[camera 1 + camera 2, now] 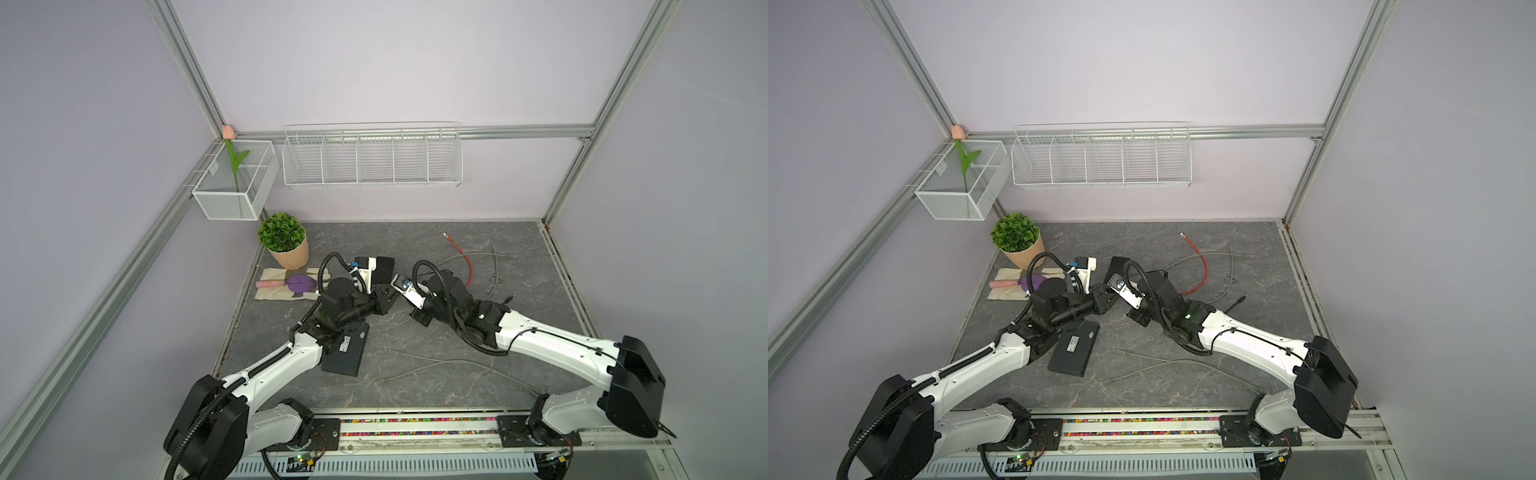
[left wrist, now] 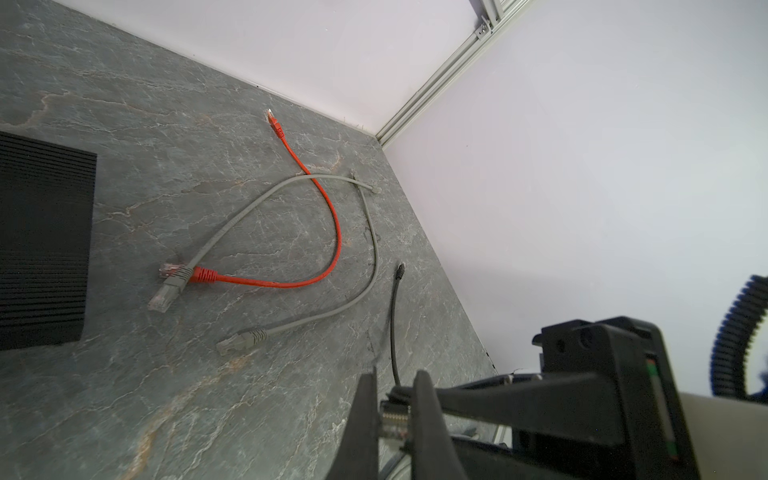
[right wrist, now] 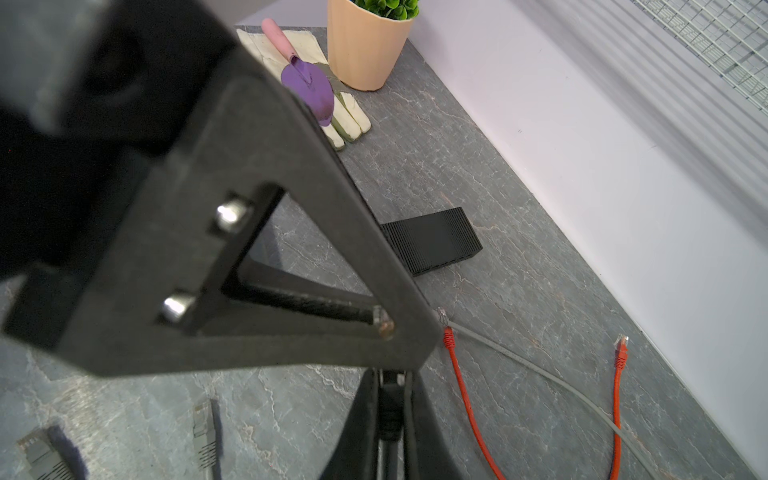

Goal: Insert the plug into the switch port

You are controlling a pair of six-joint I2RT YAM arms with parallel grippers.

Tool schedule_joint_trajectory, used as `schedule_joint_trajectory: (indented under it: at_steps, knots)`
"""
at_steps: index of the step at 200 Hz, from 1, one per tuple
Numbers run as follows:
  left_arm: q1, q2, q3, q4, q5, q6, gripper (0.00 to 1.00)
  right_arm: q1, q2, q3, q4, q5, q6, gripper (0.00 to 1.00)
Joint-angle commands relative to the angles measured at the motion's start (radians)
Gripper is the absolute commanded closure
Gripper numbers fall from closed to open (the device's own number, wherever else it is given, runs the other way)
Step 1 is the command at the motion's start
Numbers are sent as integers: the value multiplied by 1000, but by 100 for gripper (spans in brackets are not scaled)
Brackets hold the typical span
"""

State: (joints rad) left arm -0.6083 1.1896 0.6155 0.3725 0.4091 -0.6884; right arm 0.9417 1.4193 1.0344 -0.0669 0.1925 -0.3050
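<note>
**Plug clenched in left jaws, right jaws alongside**

The left gripper (image 2: 395, 386) has its jaws clenched on the clear plug (image 2: 392, 422), which sits between the two fingers, off the bench (image 1: 415, 386). The black cable (image 2: 394, 316) runs out from the plug, its far end lying on the bench to the right. One right finger (image 2: 519, 388) reaches in from the side to this cable just behind the plug.

In the right wrist view the right gripper (image 3: 392, 378) has its jaws narrowly about a black piece that fills the gap. Whether they pinch it or have let go, I cannot tell. A left finger (image 3: 249, 249) crosses just in front of them.

In both top views the two grippers meet tip to tip over the middle of the bench. The ribbed box (image 1: 384, 266) lies just behind them. The labelled box (image 1: 347, 353) lies nearer the front, partly under the left arm. Which of the two is the switch, I cannot tell; no port shows on either.

To the right, the red cable (image 2: 332, 216) and two grey cables (image 2: 232, 224) (image 2: 365, 291) lie crossed on the bench. Another grey cable (image 1: 436, 363) lies loose at the front.

At the back left corner stands the potted plant (image 1: 286, 245). Beside it the trowel (image 1: 291, 284) rests on the gloves (image 1: 276, 295).
</note>
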Motion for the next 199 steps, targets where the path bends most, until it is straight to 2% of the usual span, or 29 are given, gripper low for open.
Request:
schedule_joint_trajectory:
  at_steps: [1,15,35,50,65,78,114,144,182,199]
  knots:
    - [-7,-25,41,3,42,54,100,-10,-53,8,-54,-33,3,63]
    - [-5,-53,44,-4,45,91,100,-23,-100,22,-125,-67,23,51]
    - [-4,-82,57,-6,70,155,100,-80,-200,0,-175,-109,65,47]
    - [-5,-87,71,0,112,211,100,-163,-276,-19,-196,-219,100,45]
    - [-5,-87,86,9,158,258,100,-272,-341,-10,-250,-428,109,42]
    - [-3,-82,97,29,177,276,100,-340,-358,22,-301,-565,95,41]
    - [-2,-45,118,119,253,315,100,-407,-297,152,-471,-807,-24,43]
    - [-2,9,144,164,323,317,100,-446,-182,257,-607,-1038,-136,44]
    - [-2,18,153,210,374,332,100,-451,-86,349,-764,-1148,-268,42]
    - [2,26,168,215,404,331,100,-451,-67,361,-774,-1136,-267,41]
